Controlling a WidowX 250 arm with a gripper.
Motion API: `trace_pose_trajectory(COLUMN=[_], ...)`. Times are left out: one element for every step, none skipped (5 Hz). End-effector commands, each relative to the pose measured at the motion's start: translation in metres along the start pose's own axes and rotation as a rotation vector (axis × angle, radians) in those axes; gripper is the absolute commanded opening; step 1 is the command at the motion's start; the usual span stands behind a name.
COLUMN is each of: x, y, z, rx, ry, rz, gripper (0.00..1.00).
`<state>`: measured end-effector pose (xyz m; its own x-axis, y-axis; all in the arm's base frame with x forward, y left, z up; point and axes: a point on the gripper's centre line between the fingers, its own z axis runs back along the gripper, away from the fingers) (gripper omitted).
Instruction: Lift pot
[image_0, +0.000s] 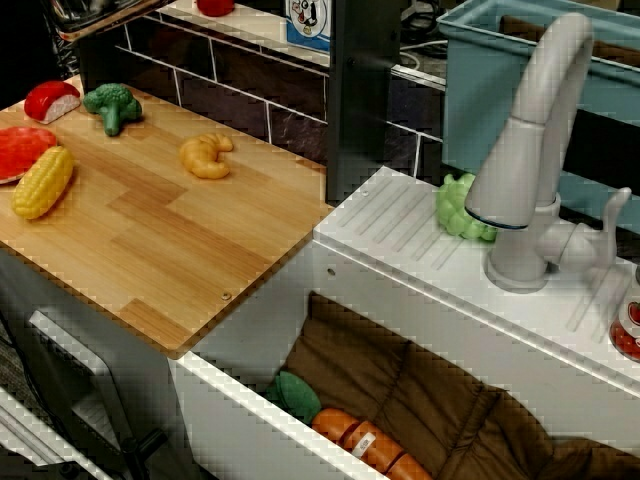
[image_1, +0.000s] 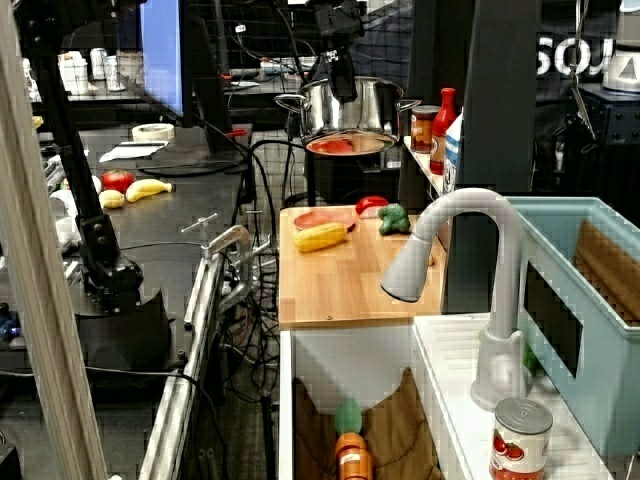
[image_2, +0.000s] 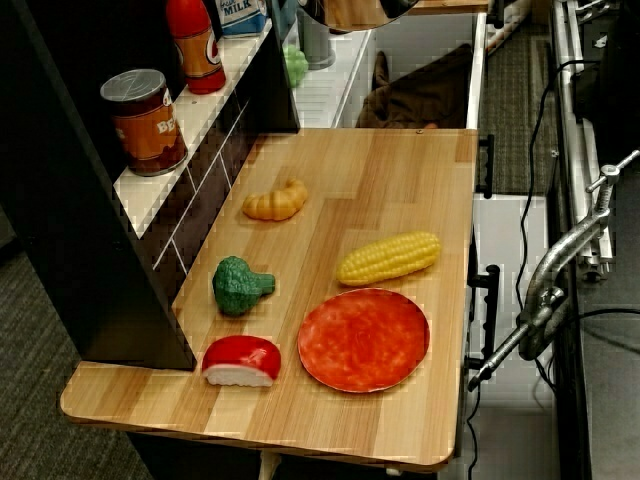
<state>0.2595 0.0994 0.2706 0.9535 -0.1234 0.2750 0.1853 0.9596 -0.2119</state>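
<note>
Stainless steel catches the light up high at the far end of the wooden counter (image_1: 345, 285): the round shiny pot (image_1: 350, 108) hangs in the air, well above the board, mouth upward and slightly tilted, with its two thin loop handles sticking out left and right as seen from the side view. So its widest line runs across that picture, handle to handle. Its polished underside mirrors the red plate beneath. The black robot gripper (image_1: 341, 82) comes down from above into the pot's rim; its fingers are clamped on the pot's wall (the exact pinch point is small and dark from here, but the pot has nothing else holding it).

Down on the board, counting: one flat round orange-red plate (image_2: 364, 339), one yellow toy corn cob (image_2: 389, 258) just beside it, one green toy broccoli floret (image_2: 240, 285), one golden toy croissant (image_2: 277, 202), one red-and-white toy slice (image_2: 242, 360) near the shelf post.

On the dark brick-patterned ledge: one soup can with a red label (image_2: 148, 120), one red bottle (image_2: 196, 45).

One grey plastic faucet (image_0: 535, 160) stands over the white sink (image_0: 400, 260), and one orange toy carrot (image_0: 362, 440) lies in the basin on brown cloth.
</note>
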Motion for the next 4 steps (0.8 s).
trace_pose_trajectory(x=[0.0043,0.0047,0.0044,0.0039], y=[0.0034,0.0041,0.0047,0.0051], z=[0.0157,0.0143,0.0148,0.0162], rx=[0.034,0.036,0.034,0.033], ry=[-0.046,-0.044,-0.044,-0.047], rz=[-0.009,-0.007,-0.004,-0.004], gripper=[0.00,0.00,0.00,0.00])
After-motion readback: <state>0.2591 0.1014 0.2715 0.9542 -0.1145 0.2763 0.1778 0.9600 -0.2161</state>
